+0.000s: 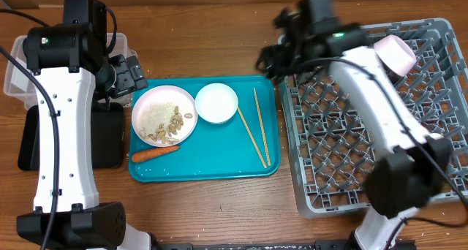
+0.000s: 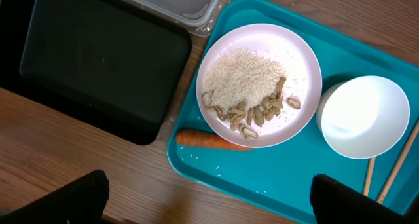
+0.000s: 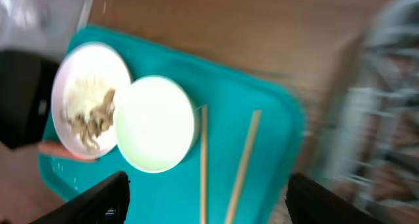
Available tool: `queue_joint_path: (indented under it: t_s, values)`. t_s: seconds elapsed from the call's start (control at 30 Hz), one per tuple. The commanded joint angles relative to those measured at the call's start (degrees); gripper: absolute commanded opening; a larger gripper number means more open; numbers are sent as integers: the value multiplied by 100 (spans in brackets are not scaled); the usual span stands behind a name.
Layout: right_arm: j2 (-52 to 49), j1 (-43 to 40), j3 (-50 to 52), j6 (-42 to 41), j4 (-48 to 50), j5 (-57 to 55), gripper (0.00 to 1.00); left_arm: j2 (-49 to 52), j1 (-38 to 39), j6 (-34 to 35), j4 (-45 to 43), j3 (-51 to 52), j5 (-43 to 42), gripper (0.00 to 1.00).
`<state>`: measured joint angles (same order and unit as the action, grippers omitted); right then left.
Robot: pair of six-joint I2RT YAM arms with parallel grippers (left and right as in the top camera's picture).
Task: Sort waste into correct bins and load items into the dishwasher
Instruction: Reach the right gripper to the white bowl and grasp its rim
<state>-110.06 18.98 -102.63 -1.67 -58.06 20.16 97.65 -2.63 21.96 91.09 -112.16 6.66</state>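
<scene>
The rice plate (image 2: 258, 86), heaped with white rice and beige scraps, sits on the teal tray (image 2: 281, 178). The carrot (image 2: 209, 140) lies just beside its near edge and an empty bowl (image 2: 370, 116) touches its other side. The chopsticks (image 1: 262, 126) lie loose beyond the bowl.

By my reckoning the job is barely begun. Only a pink bowl (image 1: 395, 51) and a white cup stand in the rack (image 1: 329, 133), the bowl at a far corner. Everything on the teal tray is yet to be sorted or loaded.

The black tray (image 2: 98, 60) looks bare, as does the one corner of the tub (image 2: 190, 1) that shows (an arm hides the rest).

The left claw (image 2: 209, 207) hangs over the teal tray's edge, spread wide and holding nothing. The right claw (image 3: 209, 204) is spread and empty too.
</scene>
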Motion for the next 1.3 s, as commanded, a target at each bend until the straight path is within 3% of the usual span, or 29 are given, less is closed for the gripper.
queue_joint_path:
  t_s: [0.0, 0.23, 0.37, 0.63, 0.8, 0.9, 1.27]
  values:
    - [-516, 450, 39, 59, 92, -94, 79, 48, 2, -4, -9, -48, -35, 100]
    - [-1283, 992, 39, 59, 396, -146, 77, 48, 2, -4, -9, -48, -35, 100]
    - [-1547, 1215, 39, 61, 625, -151, 71, 48, 2, -4, -15, -48, -37, 100]
    - [-1801, 1390, 39, 24, 717, -616, 35, 48, 2, -4, -28, -48, -70, 100]
    - [-1801, 1357, 39, -4, 708, -916, 23, 48, 2, -4, -28, -48, -74, 100]
    - [-1801, 1338, 39, -4, 651, -1008, 5, 48, 2, -7, -28, -48, -72, 100]
    - [-1241, 1084, -601, -2, -35, -1904, 4, 48, 2, -11, -31, -48, -59, 100]
